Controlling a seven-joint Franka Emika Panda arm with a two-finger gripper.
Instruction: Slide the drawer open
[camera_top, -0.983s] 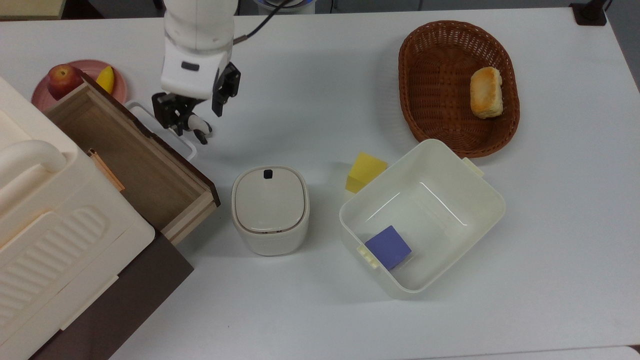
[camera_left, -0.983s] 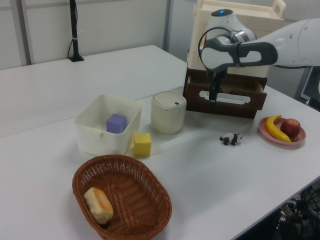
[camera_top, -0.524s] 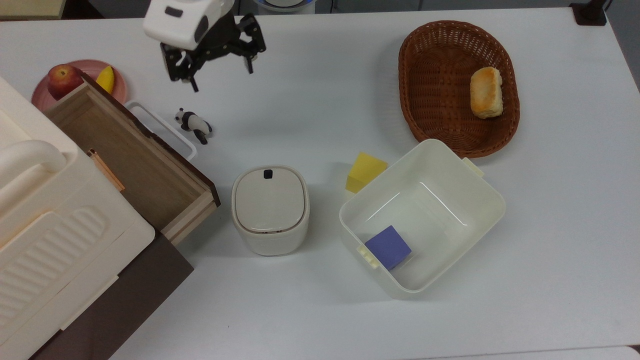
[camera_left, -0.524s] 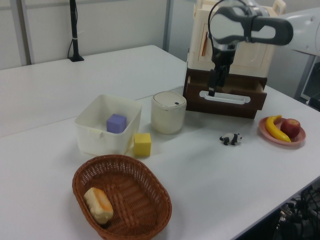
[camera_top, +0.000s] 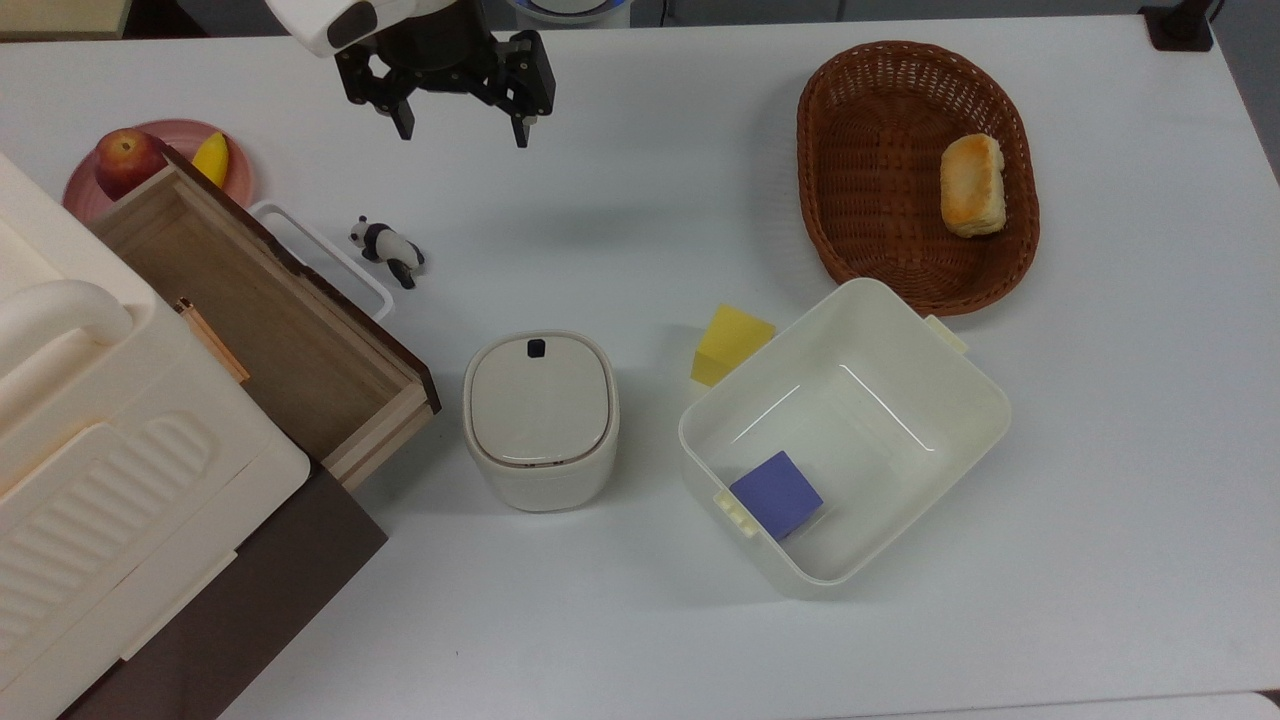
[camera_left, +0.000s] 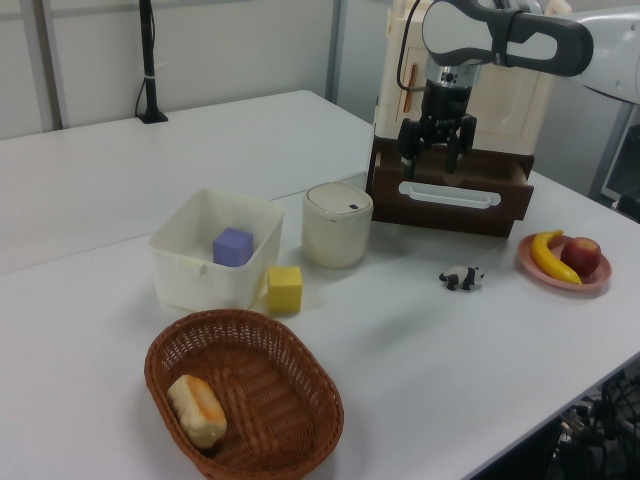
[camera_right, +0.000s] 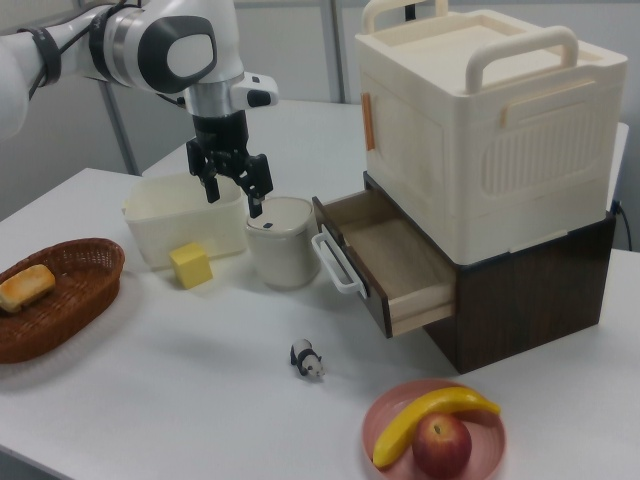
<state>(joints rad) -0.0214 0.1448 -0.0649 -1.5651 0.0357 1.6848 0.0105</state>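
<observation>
Tool (camera_top: 462, 132) gapes wide, empty; right view shows drawer (camera_right: 395, 262) pulled out.

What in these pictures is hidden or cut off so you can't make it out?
- Back of the drawer: in the top view it runs under the cream appliance, so its rear is hidden.
- Plate: in the top view the drawer's corner covers part of it and the banana.
- Arm above the gripper: cut off by the top view's upper edge.
- Panda figure: too small in the right view for detail.
</observation>
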